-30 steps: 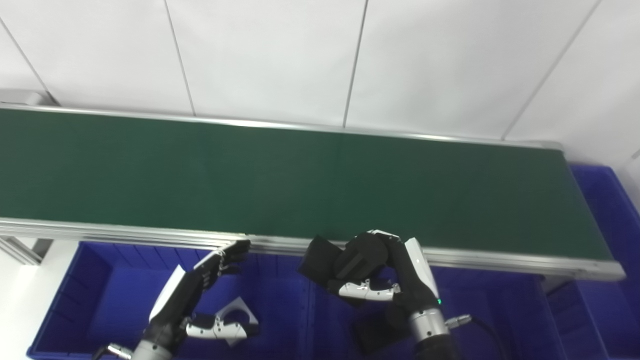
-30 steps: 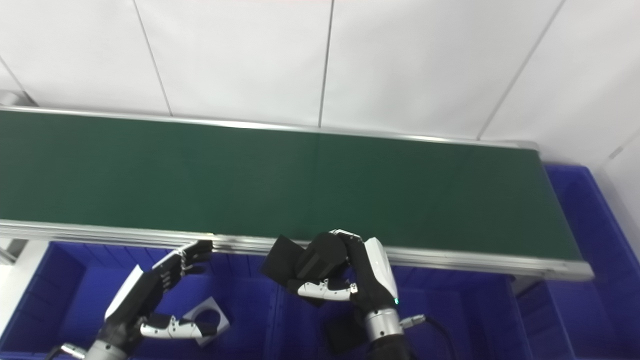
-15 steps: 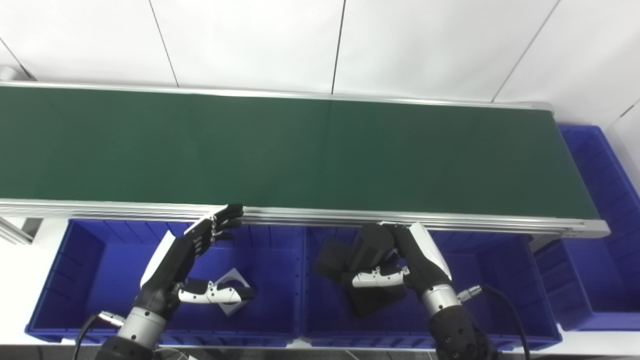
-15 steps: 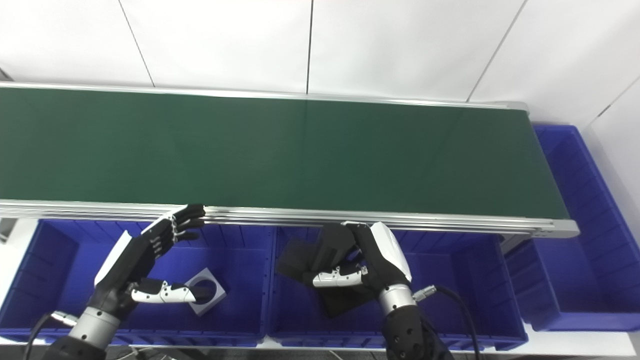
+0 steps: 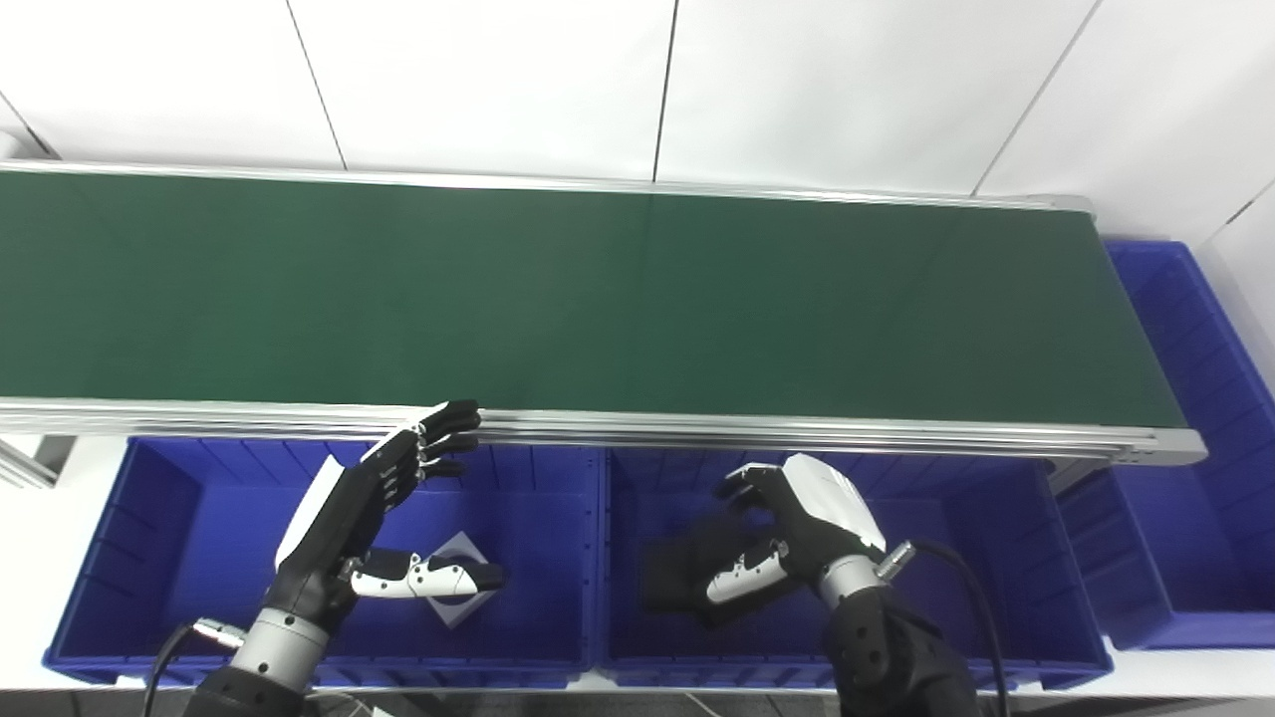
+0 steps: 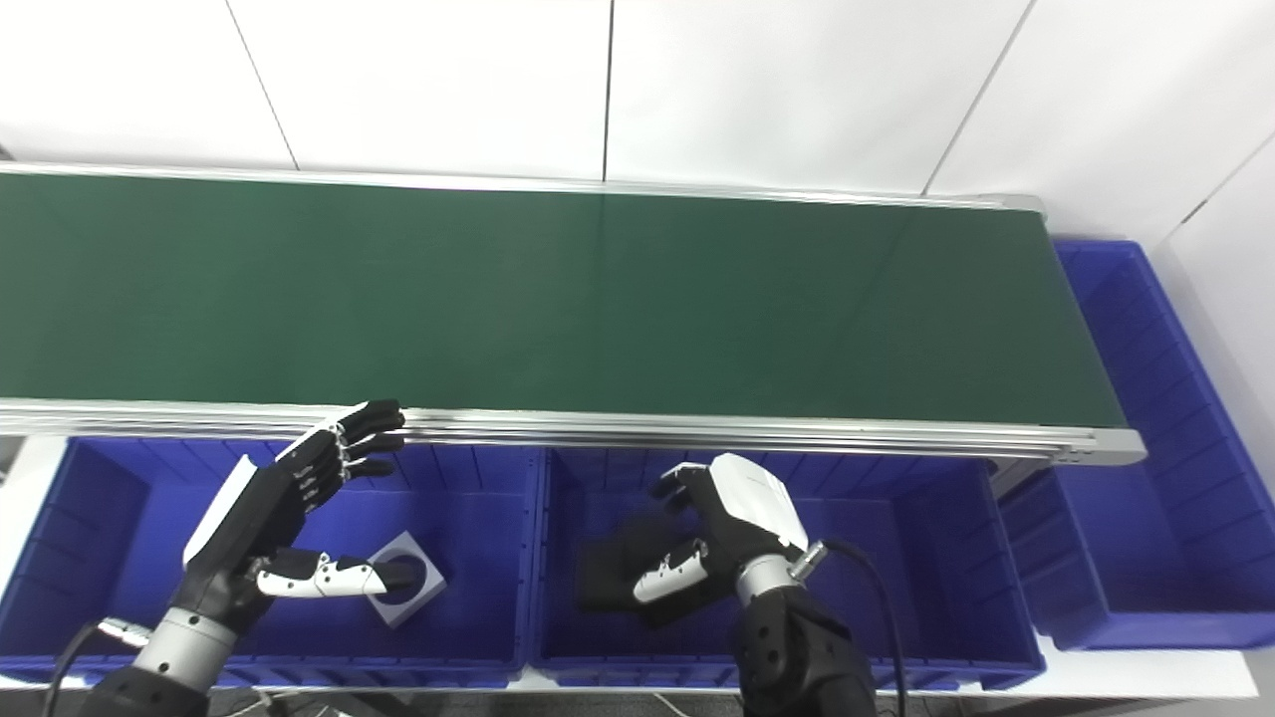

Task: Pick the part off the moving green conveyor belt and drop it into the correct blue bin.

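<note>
Since half a second ago, the right hand has opened and let go of the black part, which now lies on the floor of the middle bin, just left of that hand. Its fingers are spread and curled over the part, holding nothing; whether the thumb still touches the part cannot be told.

Over the left bin, the left hand is open, with fingers stretched up toward the belt's near rail and thumb held out to the right. Under that thumb a grey square plate with a round hole lies on the left bin's floor, toward its right side.

Beyond both bins the green belt runs from left to right, and nothing rides on it. A third blue bin stands past the belt's right end. White wall panels rise behind the belt's far edge.
</note>
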Controlling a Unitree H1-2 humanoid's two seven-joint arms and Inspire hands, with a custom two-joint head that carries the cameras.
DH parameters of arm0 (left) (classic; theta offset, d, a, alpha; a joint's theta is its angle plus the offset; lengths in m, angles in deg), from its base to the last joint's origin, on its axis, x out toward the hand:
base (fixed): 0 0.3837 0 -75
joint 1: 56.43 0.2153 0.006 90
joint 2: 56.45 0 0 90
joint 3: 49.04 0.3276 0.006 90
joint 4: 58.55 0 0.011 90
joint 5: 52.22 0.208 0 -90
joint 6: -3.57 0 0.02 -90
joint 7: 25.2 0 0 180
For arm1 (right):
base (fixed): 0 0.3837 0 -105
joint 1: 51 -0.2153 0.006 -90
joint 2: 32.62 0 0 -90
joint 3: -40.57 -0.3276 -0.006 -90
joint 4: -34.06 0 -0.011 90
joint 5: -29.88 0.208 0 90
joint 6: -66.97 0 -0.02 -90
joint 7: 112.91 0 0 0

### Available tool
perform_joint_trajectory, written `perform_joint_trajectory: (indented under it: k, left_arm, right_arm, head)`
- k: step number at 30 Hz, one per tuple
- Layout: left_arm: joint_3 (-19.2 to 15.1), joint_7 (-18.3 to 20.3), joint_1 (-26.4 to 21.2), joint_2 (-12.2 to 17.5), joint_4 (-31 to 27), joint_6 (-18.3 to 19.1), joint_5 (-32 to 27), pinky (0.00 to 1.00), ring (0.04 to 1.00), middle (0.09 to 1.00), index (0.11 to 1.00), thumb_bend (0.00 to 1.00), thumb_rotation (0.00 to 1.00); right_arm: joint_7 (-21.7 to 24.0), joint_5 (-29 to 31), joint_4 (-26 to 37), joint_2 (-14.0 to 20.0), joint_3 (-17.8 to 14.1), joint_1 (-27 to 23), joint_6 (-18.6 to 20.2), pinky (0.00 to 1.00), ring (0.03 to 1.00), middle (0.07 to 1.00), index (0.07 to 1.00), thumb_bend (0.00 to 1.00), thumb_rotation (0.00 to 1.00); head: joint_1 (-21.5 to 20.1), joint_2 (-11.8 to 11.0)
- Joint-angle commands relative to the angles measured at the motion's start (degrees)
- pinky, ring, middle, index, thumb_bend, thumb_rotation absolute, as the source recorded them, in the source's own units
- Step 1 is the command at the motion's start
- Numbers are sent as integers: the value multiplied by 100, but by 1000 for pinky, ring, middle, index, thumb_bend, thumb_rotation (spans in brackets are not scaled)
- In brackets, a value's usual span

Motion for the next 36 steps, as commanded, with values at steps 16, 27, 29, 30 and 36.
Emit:
perform_joint_trajectory:
  k: [16,27,29,30,36]
  left_arm:
    - [15,34,-85,215,-197,-44,268,759,820,858,853,797,114]
    - [174,160,-180,269,-262,257,599,780,848,888,879,822,194]
    - [228,216,-242,293,-302,452,735,788,856,901,889,829,206]
    - [250,222,-269,295,-301,499,794,788,858,906,895,832,210]
    - [300,206,-321,276,-253,540,883,785,855,908,898,834,196]
  right_arm:
    - [-318,831,675,-50,210,230,-264,938,991,999,1000,946,237]
    - [-913,3290,906,-54,-2,510,-711,848,979,1000,1000,998,368]
    - [-983,3406,977,-19,51,573,-719,881,976,1000,1000,1000,371]
    - [-1014,3440,995,11,80,600,-723,894,977,1000,1000,999,363]
    - [-1294,3464,936,141,204,652,-759,881,971,1000,1000,987,327]
  head:
    - [58,5]
    - [120,27]
    - [145,36]
    - [165,40]
    - [157,32]
